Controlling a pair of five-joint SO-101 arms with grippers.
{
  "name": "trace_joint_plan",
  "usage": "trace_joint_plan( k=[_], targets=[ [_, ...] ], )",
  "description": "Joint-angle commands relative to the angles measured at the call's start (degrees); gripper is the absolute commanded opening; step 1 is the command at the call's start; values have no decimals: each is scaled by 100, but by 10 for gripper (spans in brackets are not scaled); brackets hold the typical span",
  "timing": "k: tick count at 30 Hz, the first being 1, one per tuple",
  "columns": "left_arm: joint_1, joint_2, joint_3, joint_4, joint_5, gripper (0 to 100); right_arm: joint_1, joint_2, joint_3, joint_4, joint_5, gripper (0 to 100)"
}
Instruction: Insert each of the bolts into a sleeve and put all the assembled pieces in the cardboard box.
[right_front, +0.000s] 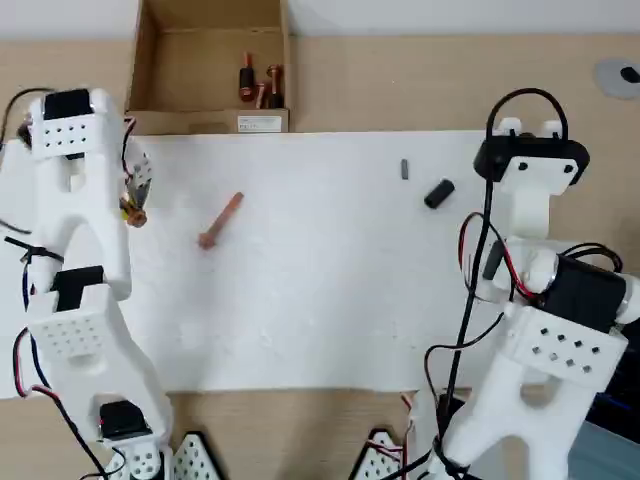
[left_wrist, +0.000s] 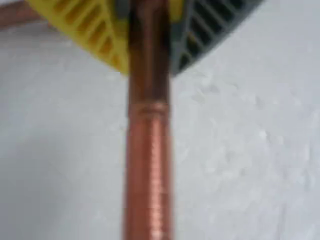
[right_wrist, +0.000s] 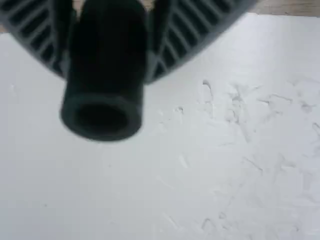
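Looking down from the high view: got the cardboard box (right_front: 190, 121) at the table's (right_front: 400, 80) far edge, left of the middle, with a few copper-and-black assembled pieces (right_front: 260, 85) inside, near its right wall. Also a white mat (right_front: 330, 300) spread across the table, with a loose copper bolt (right_front: 220, 221) lying toward the mat's left side and a loose black sleeve (right_front: 439, 193) near its far right corner, well apart. Small dark bit (right_front: 404, 169) near that sleeve, can't tell what.

Wrist views give the grips up close. Left wrist view: left claw (left_wrist: 148, 65) clamped on a second bolt (left_wrist: 148, 165), yellow finger one side, grey the other, mat behind. Right wrist view: right claw (right_wrist: 107, 70) clamped on a held sleeve (right_wrist: 102, 105), open end toward the camera, over the mat.

Spotted a white label (right_front: 260, 122) on the box's near wall, print too small to read.
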Motion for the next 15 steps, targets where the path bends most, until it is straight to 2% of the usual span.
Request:
trace_joint_plan(
  k=[1, 15],
  targets=[
    [-35, -382, -299, 9, 1442, 4, 31, -180, -13, 18, -26, 10],
    [-123, -365, -290, 9, 5380, 5, 57, -180, 303, 9, -26, 10]
  ],
)
